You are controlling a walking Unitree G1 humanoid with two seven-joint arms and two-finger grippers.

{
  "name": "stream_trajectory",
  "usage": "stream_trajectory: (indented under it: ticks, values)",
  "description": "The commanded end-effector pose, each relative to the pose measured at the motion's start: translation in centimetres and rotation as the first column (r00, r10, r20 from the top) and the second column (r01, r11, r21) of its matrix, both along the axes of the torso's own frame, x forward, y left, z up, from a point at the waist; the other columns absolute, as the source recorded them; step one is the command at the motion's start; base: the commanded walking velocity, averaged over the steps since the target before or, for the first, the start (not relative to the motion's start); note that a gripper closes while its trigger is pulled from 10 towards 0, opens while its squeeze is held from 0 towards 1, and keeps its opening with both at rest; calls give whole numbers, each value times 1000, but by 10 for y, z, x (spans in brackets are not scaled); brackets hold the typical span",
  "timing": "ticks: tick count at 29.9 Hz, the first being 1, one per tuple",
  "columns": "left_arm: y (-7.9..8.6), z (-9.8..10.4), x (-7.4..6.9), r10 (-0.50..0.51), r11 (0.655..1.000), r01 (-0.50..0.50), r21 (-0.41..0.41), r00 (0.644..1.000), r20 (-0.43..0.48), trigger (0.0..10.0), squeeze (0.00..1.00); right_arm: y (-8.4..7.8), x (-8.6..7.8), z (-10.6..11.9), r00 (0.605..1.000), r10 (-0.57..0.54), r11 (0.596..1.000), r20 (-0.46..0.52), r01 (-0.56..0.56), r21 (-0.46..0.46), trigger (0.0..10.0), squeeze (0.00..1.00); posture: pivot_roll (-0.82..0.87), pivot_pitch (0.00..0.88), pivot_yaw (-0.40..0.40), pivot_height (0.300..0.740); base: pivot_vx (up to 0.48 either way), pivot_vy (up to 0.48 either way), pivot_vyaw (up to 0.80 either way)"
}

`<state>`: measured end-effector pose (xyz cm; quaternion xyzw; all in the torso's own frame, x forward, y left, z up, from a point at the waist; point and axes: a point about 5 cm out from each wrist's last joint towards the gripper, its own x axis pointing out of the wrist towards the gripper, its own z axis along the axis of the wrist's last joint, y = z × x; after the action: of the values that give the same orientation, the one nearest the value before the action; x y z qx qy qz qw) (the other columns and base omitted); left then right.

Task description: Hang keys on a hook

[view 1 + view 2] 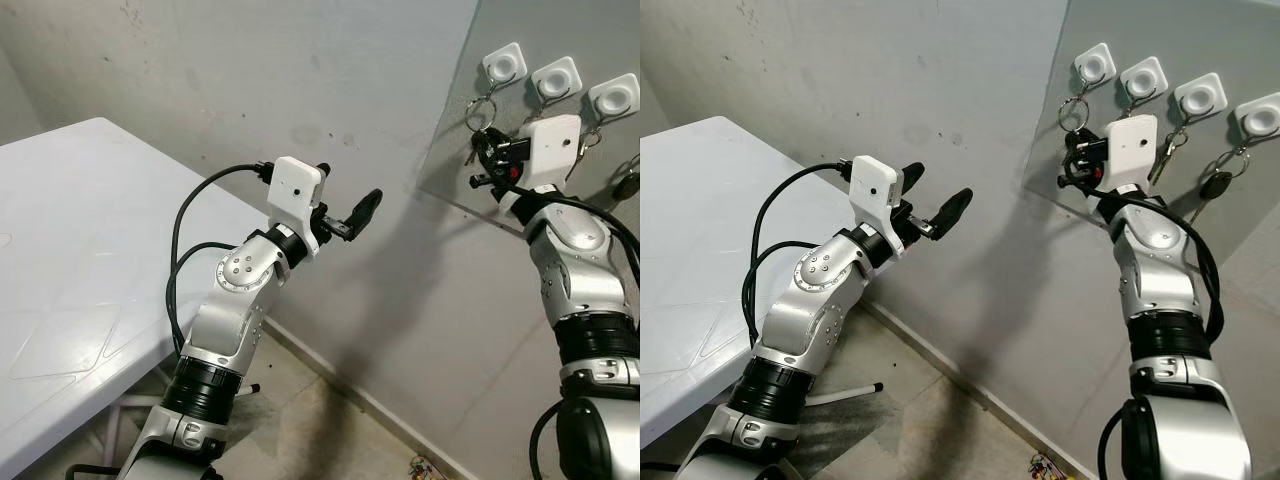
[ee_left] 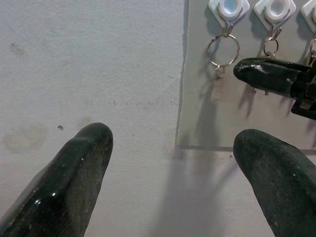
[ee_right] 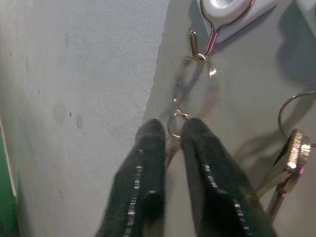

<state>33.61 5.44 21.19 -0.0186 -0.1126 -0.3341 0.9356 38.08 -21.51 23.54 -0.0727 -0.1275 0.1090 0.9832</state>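
- The grey wall (image 1: 300, 90) takes up most of the scene, with a white table (image 1: 70, 250) off to the robot's left, well behind the working pincer.
- A pale panel (image 1: 1160, 150) fixed to the wall carries a row of white hooks; the right gripper (image 3: 170, 136) is raised right up to it.
- The left gripper (image 1: 935, 195) hovers in free air, well apart from the panel — its fingers spread wide, holding nothing.
- The end hook (image 3: 224, 10) sits just above the right pincer's tips, and the key ring (image 3: 197, 86) is already looped over its wire.
- The right fingers are slightly apart, and the keys (image 3: 173, 145) hang free just beyond their tips, mostly hidden.
- Neighbouring keys (image 3: 286, 163) hang just beside the pincer from the next hook.
- By my reading the hanging itself looks done — what is left is drawing the arm back.
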Motion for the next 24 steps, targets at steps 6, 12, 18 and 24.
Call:
stream_trajectory:
  ticks: [6,12,18,24]
  values:
    - [1,6,-1,19,1000,-18,-6,1000,20,10000,0,-3,-2,5,1000,-6,999,22,5,47,10000,1000,12,0,-34,740,0,0,0]
    - [4,2,1,63,998,-63,-4,998,18,10000,0,2,-8,-6,999,22,996,24,-24,90,10000,1000,16,0,-37,740,0,0,0]
    - [12,-18,4,115,993,-115,16,993,-28,10000,0,14,-20,-43,998,53,990,-21,-50,132,10000,1000,16,0,-35,740,0,0,0]
    - [21,-67,4,199,979,-189,80,970,-142,10000,0,24,-40,-100,990,41,980,-135,-13,201,10000,1000,11,0,-28,740,0,0,0]
